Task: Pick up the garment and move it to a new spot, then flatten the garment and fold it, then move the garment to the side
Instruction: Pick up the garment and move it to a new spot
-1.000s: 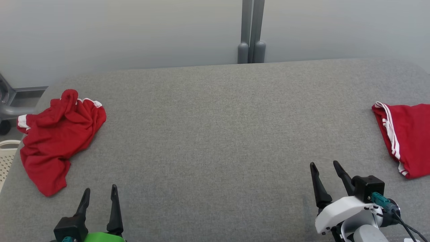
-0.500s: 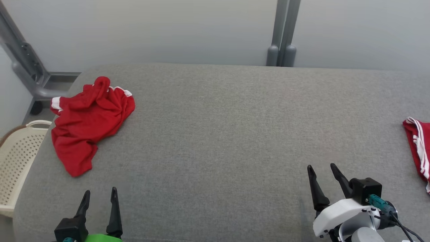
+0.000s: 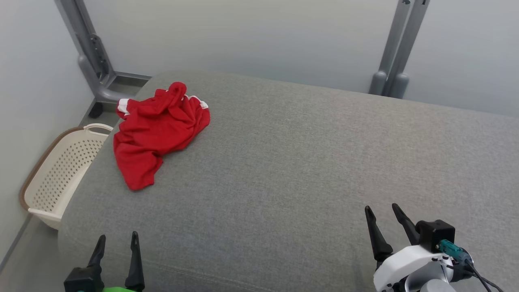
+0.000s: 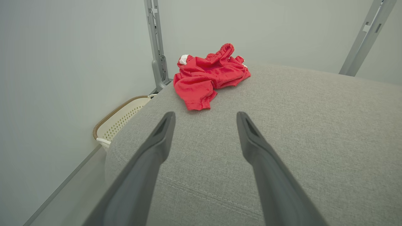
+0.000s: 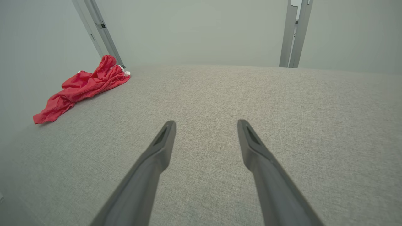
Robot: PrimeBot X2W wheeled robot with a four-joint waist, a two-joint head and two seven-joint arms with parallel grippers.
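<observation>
Left tool sits at the lower left of the head view with its two dark fingers apart and nothing between them, tips above the near edge of the worktop. The right tool, at the lower right on its white wrist, also has its fingers spread and empty. Each wrist view confirms it: only grey fabric shows in the gap between the fingers of the left tool and of the right tool.

The garment is red with white trim and lies crumpled in a loose heap at the far left corner of the worktop, well apart from both tools. One bunched fold stands up at the far end of the heap, and a narrower flap trails toward the near-left edge. From the left wrist the garment lies straight ahead beyond the fingertips; from the right wrist it is far off to the left.

Grey woven fabric covers the worktop, which has rounded corners and a stitched seam along its near edge.

Beside its left edge, down on the floor, stands a cream perforated basket with a brown rim. A grey metal post rises behind the garment's corner. Twin posts stand against the pale wall at the far right.
</observation>
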